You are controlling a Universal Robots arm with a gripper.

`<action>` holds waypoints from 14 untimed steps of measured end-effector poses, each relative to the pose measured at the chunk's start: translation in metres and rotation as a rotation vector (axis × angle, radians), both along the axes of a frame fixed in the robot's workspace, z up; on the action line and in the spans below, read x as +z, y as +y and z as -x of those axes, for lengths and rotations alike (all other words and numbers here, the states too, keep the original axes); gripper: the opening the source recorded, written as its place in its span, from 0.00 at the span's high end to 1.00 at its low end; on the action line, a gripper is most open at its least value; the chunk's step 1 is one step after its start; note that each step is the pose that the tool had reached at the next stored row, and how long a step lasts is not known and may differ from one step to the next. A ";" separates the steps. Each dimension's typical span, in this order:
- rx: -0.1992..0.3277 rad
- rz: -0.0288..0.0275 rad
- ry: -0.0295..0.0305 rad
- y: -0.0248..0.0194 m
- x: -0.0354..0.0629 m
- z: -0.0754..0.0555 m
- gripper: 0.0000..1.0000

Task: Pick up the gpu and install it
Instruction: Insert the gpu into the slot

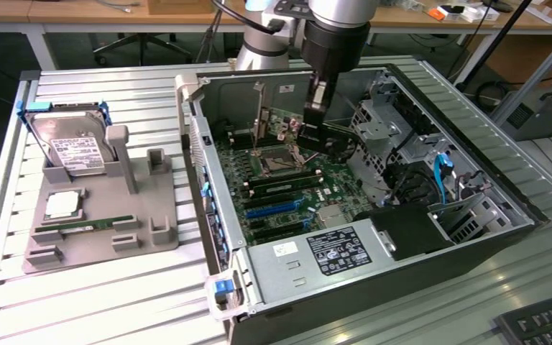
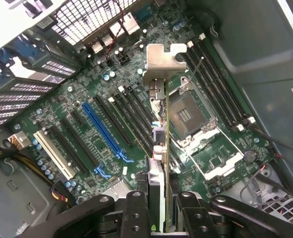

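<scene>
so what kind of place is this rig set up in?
Looks like a robotics lab or workshop: an open PC tower on a slatted metal bench, wooden desks and an office chair behind, a keyboard nearby.

A robotics lab: an opened computer tower [image 1: 468, 248] on a slatted metal bench [image 1: 113, 302], wooden desks [image 1: 65, 11] behind.

Hard drive [image 1: 77, 152] label, power supply [image 1: 345, 251] stickers: print there, none readable. No legible text elsewhere.
</scene>
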State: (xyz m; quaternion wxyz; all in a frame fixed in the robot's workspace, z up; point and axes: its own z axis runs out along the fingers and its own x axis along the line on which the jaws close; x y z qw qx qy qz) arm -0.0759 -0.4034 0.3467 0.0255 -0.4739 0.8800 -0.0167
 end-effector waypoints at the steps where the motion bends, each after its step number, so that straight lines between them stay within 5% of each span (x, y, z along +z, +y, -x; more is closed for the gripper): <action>1: 0.004 0.0000 0.0000 0.0000 0.0000 0.000 0.73; 14: 0.069 0.0000 0.0000 0.0000 0.0000 0.000 0.73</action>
